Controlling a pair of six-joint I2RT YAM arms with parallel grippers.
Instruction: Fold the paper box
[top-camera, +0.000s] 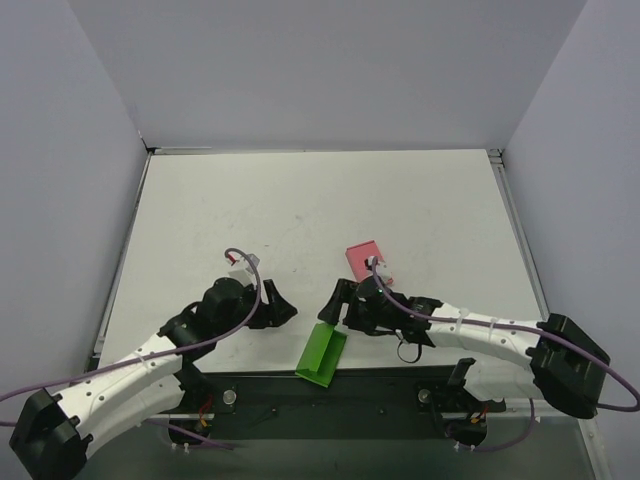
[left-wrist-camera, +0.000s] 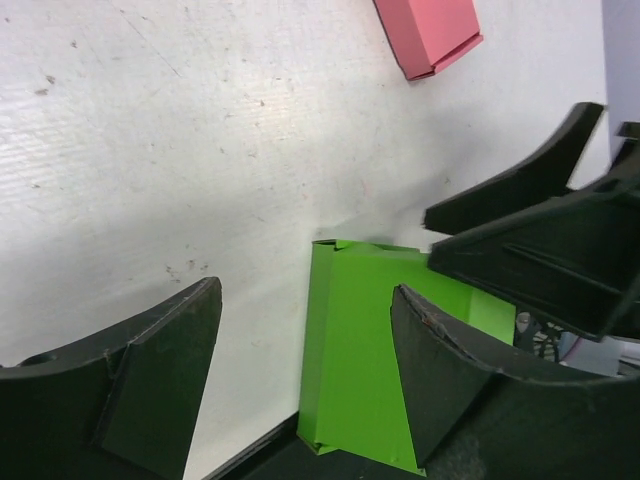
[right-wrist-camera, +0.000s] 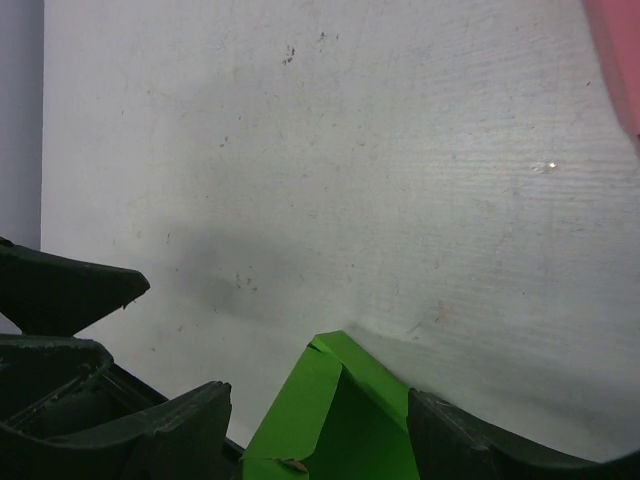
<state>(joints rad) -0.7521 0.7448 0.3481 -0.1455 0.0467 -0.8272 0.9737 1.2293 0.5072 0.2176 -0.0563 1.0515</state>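
The paper box (top-camera: 321, 355) is bright green and lies at the table's near edge, one end over the dark strip. It is half formed, with one long side wall standing. My left gripper (top-camera: 277, 311) is just left of it and my right gripper (top-camera: 338, 304) just above its far end. In the left wrist view the paper box (left-wrist-camera: 355, 350) lies between the wide-apart jaws of the left gripper (left-wrist-camera: 305, 290), close to the right finger (left-wrist-camera: 450, 370). In the right wrist view the right gripper (right-wrist-camera: 320, 392) is open, and the box's folded corner (right-wrist-camera: 335, 420) rises between its fingers.
A flat pink box (top-camera: 365, 260) lies on the white table (top-camera: 300, 210) just beyond the right gripper; it also shows as the pink box (left-wrist-camera: 428, 30) in the left wrist view. The dark base strip (top-camera: 380, 385) runs along the near edge. Grey walls enclose three sides.
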